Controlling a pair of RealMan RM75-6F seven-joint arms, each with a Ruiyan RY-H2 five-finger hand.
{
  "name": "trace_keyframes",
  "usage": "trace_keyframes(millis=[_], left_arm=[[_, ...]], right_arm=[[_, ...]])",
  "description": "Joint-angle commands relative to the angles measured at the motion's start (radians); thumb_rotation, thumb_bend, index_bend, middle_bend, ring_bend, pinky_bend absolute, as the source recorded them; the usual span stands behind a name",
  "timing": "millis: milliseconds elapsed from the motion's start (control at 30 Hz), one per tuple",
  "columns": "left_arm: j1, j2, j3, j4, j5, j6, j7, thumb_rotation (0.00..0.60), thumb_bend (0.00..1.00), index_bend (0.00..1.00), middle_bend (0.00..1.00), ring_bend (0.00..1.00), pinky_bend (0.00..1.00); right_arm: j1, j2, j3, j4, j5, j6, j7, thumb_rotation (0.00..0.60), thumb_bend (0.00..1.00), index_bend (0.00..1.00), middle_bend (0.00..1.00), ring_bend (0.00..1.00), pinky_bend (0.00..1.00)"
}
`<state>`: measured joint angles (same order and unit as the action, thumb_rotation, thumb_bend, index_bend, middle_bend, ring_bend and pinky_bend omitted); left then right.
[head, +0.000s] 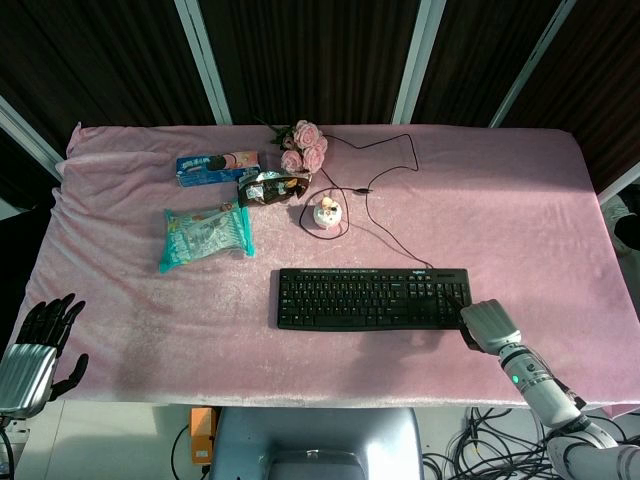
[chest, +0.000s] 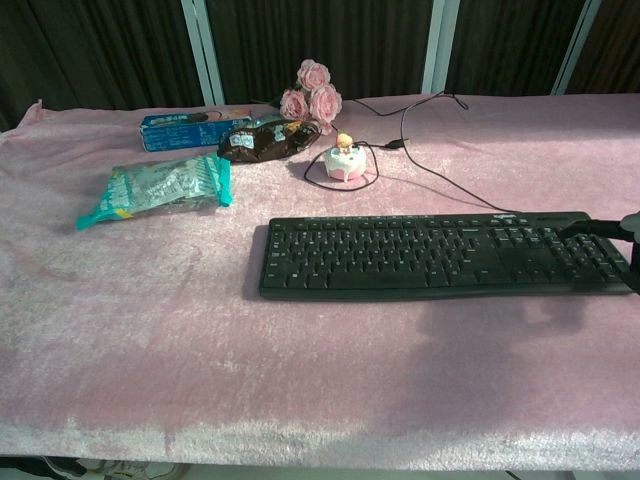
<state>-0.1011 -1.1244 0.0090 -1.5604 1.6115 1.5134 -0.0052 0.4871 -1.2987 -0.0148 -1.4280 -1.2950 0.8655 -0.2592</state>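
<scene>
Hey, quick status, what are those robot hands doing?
Right robot hand touching keyboard at its right end. Left robot hand open, off table edge. Cable trails behind.

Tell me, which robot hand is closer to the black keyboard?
Right. The right hand touches the keyboard at its right end; the left hand sits open at the table's far left edge, well apart.

Black keyboard (head: 373, 298) — flat, lengthwise, on pink cloth, cable trailing back
</scene>
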Motion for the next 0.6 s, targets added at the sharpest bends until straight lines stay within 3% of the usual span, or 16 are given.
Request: trace_keyframes(millis=[33,600], left_arm=[[0.000,-0.001,0.000,0.001,-0.002,-0.001,0.000,0.600,0.44,0.00,0.00,0.00,0.00],[0.001,0.000,-0.002,0.000,0.001,0.005,-0.001,0.600,0.44,0.00,0.00,0.00,0.00]], right_arm=[[0.000,0.001,0.000,-0.001,0.000,0.001,0.001,0.600,0.70,0.22,1.00,1.00,1.00],[0.016,-0.015,-0.001,0.010,0.025,-0.024,-0.024,0.600,0.70,0.23,1.00,1.00,1.00]])
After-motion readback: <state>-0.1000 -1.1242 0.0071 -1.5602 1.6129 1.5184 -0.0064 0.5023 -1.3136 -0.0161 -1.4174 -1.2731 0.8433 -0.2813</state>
